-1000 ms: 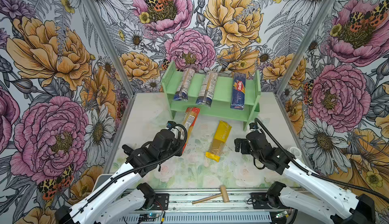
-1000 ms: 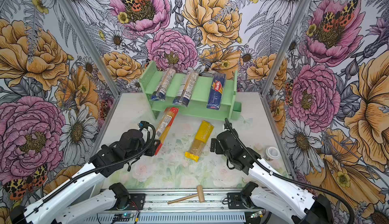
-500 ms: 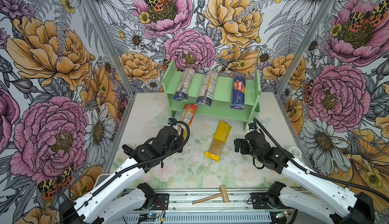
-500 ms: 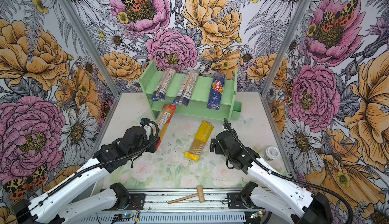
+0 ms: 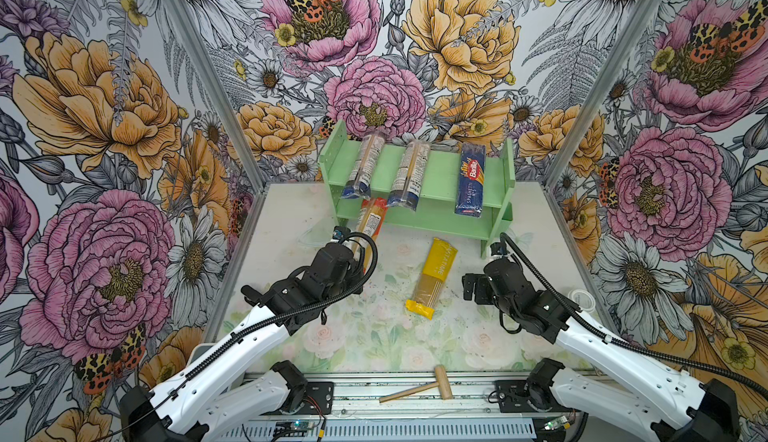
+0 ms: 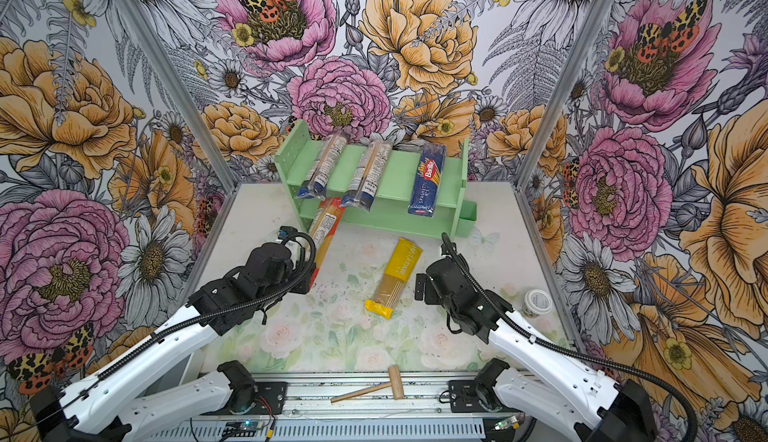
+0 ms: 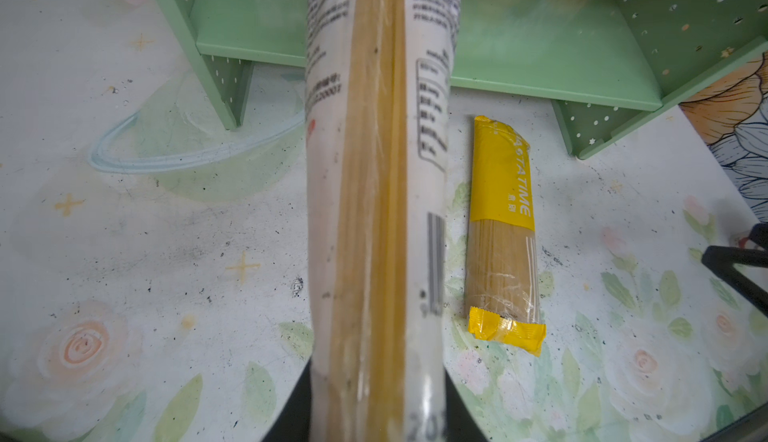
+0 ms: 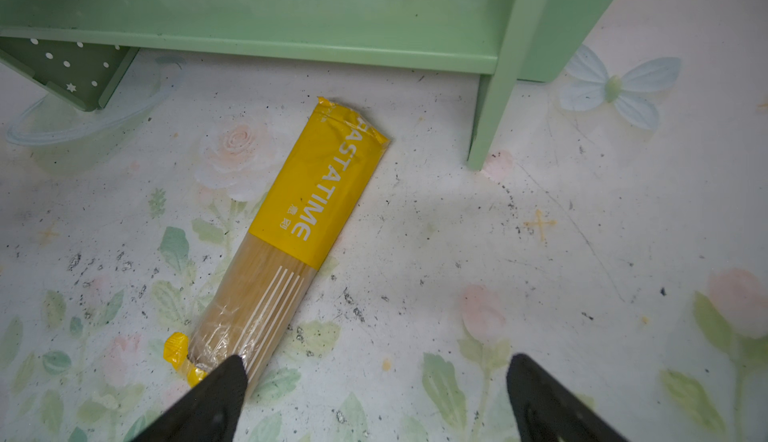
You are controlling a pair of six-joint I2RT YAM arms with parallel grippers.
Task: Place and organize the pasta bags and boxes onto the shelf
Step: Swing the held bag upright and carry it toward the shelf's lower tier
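My left gripper (image 7: 376, 398) is shut on the near end of the red-ended pasta bag (image 7: 374, 170), which it holds off the table. The bag's far end (image 5: 371, 220) reaches over the lower tier of the mint-green shelf (image 5: 440, 170), at its left side. Two clear blue-ended bags (image 5: 360, 166) (image 5: 409, 172) and the dark blue Barilla box (image 5: 471, 180) lie across the top tier. The yellow bag (image 5: 434, 278) lies on the table in front of the shelf. My right gripper (image 8: 376, 382) hangs open just right of its near end, one fingertip (image 8: 224, 382) over its corner.
A small wooden mallet (image 5: 419, 386) lies on the front rail. A white-lidded jar (image 5: 582, 301) stands at the table's right edge behind my right arm. Flowered walls close in the left, back and right sides.
My left gripper has carried the red-ended bag forward, so its far end now sits further in under the shelf's top tier. The right arm has not moved.
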